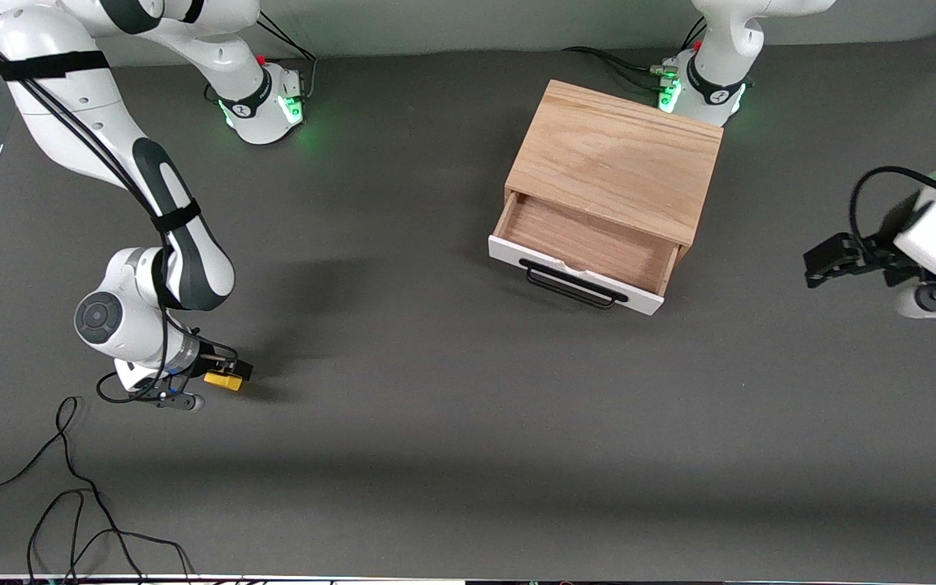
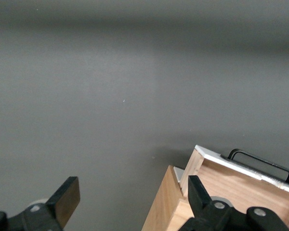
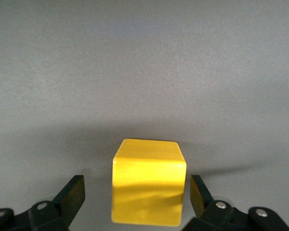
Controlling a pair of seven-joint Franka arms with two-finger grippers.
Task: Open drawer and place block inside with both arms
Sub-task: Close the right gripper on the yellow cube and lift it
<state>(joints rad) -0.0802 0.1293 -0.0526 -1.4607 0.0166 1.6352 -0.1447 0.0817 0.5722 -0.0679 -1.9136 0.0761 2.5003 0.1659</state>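
Observation:
The light wooden box (image 1: pixel 618 162) stands near the left arm's base. Its drawer (image 1: pixel 590 244) is pulled open, showing a bare brown interior, white front panel and black wire handle (image 1: pixel 574 286). The yellow block (image 1: pixel 223 379) lies on the table toward the right arm's end. My right gripper (image 1: pixel 228 375) is down around it, open, with a gap on each side of the block (image 3: pixel 148 180) between the fingers (image 3: pixel 72 192). My left gripper (image 1: pixel 817 266) is open and empty, above the table beside the box. Its wrist view shows the drawer (image 2: pixel 241 187) and handle (image 2: pixel 262 163).
The dark grey table (image 1: pixel 435 422) is bare between the block and the box. Loose black cables (image 1: pixel 70 504) lie at the near corner toward the right arm's end. The green-lit arm bases (image 1: pixel 269 101) (image 1: pixel 699 85) stand along the far edge.

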